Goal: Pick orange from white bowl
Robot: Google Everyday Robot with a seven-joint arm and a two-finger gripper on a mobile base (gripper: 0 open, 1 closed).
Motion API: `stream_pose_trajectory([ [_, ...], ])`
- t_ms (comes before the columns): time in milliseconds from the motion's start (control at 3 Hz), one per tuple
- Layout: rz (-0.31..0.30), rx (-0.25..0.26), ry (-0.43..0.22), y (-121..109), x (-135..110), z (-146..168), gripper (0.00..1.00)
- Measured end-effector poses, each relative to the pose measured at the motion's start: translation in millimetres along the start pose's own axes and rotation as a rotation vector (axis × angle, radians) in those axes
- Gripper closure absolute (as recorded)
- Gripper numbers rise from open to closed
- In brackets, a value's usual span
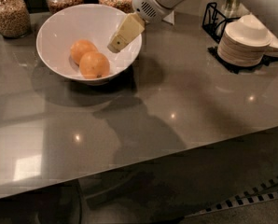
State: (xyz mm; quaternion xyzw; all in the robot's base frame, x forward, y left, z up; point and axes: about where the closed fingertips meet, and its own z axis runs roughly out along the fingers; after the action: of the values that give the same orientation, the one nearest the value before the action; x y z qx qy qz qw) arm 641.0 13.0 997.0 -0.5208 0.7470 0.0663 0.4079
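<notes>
A large glossy white bowl (55,27) sits at the back left of the grey counter. Two oranges lie in it: one at the front (94,65) and one behind it to the left (81,50), touching each other. My gripper (116,45) hangs from the white arm coming in from the top right. Its cream-coloured tip is over the bowl's right inner side, just right of the oranges and above them, touching neither.
Three glass jars of grains and nuts (8,13) stand behind the bowl. A stack of small white dishes (245,41) sits on a black mat at the right, next to a black wire rack (214,16). The counter's front edge (143,157) runs across the lower frame.
</notes>
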Motion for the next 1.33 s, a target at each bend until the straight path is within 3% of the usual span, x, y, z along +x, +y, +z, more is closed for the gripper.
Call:
stream_pose_trajectory([
  [667,0.083,-0.027,-0.088,11,-33,25,0.00],
  [1333,0.214,-0.092,-0.055,29,-71,48,0.00],
])
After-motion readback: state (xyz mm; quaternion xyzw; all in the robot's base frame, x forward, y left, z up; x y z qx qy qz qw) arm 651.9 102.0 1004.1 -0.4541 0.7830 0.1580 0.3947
